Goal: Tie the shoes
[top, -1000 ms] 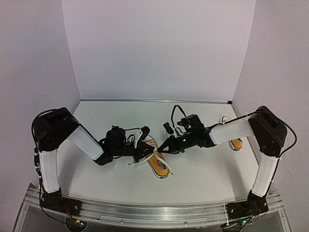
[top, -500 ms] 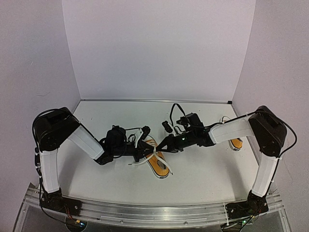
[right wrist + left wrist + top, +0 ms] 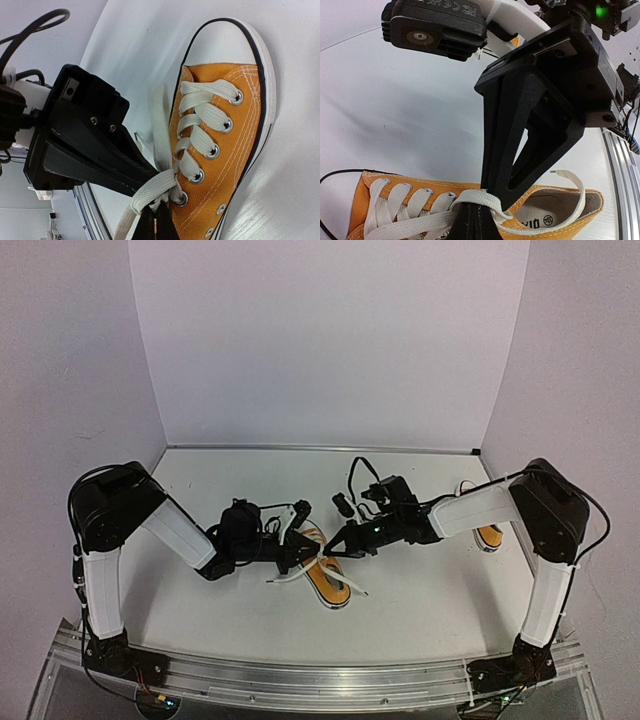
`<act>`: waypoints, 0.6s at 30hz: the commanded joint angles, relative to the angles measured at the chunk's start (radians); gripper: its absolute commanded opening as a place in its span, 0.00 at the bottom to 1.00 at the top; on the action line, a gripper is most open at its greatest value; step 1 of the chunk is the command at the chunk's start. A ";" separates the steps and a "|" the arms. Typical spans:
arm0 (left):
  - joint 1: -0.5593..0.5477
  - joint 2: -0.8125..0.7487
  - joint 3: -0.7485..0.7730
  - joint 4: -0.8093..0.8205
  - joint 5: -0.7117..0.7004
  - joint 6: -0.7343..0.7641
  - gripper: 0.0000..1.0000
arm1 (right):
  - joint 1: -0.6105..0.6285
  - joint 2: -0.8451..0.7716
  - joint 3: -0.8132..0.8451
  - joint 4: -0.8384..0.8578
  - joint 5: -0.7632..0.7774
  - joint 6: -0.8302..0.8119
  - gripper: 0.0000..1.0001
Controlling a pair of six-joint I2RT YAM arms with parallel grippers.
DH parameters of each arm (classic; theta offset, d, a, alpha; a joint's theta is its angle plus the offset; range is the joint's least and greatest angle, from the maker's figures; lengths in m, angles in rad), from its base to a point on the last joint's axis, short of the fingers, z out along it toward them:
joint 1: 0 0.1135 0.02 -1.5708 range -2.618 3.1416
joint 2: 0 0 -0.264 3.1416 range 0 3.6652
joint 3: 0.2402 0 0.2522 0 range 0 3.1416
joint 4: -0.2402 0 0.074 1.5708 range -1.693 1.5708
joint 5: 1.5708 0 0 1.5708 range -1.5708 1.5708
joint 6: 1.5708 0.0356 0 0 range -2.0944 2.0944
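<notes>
One orange shoe [image 3: 328, 580] with a white toe cap lies mid-table, and shows in the left wrist view [image 3: 410, 200] and the right wrist view [image 3: 225, 145]. My left gripper [image 3: 298, 556] and right gripper [image 3: 336, 548] meet over its laces. The left gripper [image 3: 472, 214] is shut on a white lace [image 3: 480, 200] at the top eyelets. The right gripper [image 3: 157, 220] is shut on a lace strand [image 3: 155, 187] by the crossing. A loose lace end [image 3: 567, 175] arcs over the shoe opening. The second shoe [image 3: 488, 537] lies at the right, mostly hidden behind my right arm.
White walls enclose the table on three sides. An aluminium rail [image 3: 320, 680] runs along the near edge by the arm bases. Cables loop above the right wrist [image 3: 362, 480].
My right gripper has edged slightly left toward the left gripper. A lace strand now trails out to the lower right of the shoe. The shoe has stayed in place.
</notes>
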 commanded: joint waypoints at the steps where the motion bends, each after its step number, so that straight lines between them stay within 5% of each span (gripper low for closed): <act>1: 0.001 -0.014 0.024 0.003 0.018 0.019 0.00 | 0.013 -0.015 0.027 0.031 0.000 -0.005 0.00; 6: 0.019 -0.083 0.005 -0.100 0.003 0.057 0.03 | 0.012 -0.051 0.006 0.024 0.030 -0.008 0.00; 18: 0.062 -0.320 -0.050 -0.413 -0.097 0.193 0.35 | 0.012 -0.114 0.002 -0.065 0.108 -0.051 0.00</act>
